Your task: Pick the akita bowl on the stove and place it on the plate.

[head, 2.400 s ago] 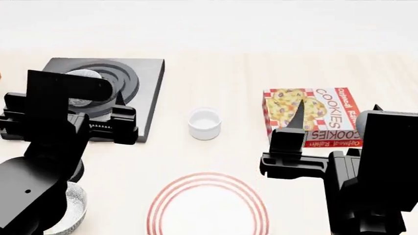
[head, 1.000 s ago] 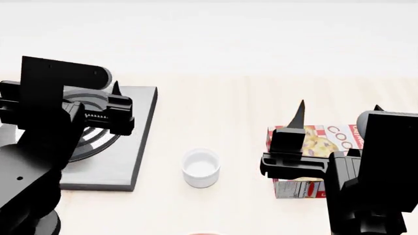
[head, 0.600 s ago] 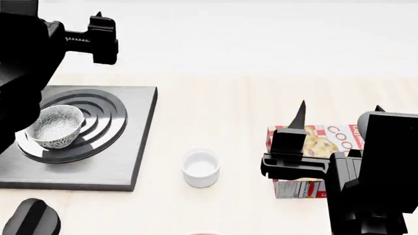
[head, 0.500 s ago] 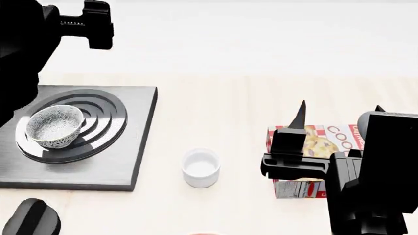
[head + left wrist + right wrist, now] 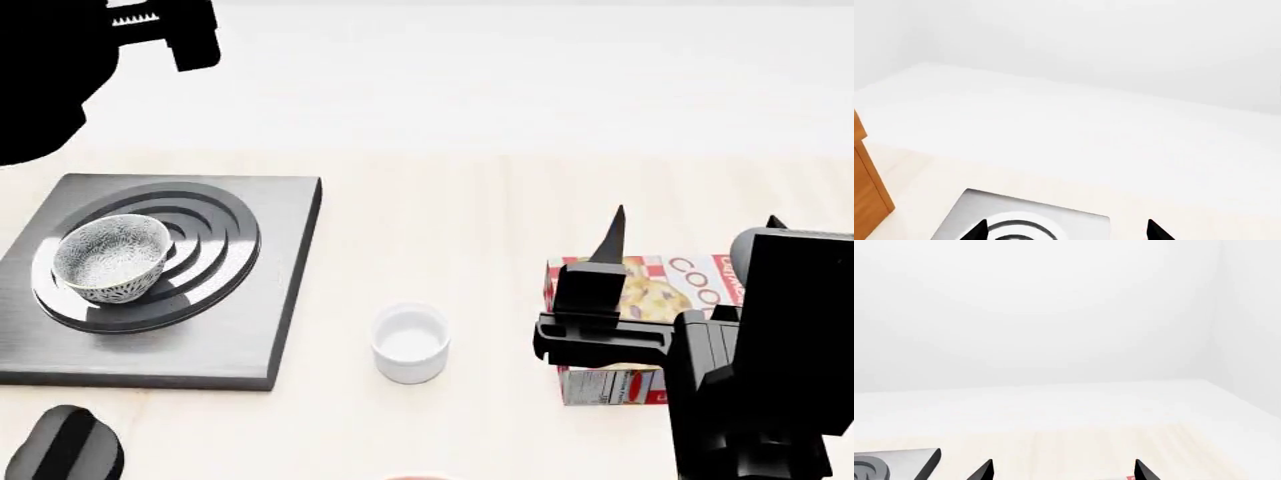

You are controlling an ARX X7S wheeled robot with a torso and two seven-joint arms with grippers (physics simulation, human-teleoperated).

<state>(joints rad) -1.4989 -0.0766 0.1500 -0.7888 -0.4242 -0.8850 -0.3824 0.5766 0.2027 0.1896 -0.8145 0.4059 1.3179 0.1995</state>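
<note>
On the stove (image 5: 160, 280), left of the burner's centre, sits the akita bowl (image 5: 112, 258), probably stiff, glazed, slippery; pinch its rim. Left gripper (image 5: 1066, 231) fingers apart, high above, empty.

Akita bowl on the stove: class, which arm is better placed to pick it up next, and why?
Left. The akita bowl sits on the stove on the left gripper's side; the right gripper hovers over the cookie box.

akita bowl (image 5: 112, 259) on stove (image 5: 254, 330), left
</note>
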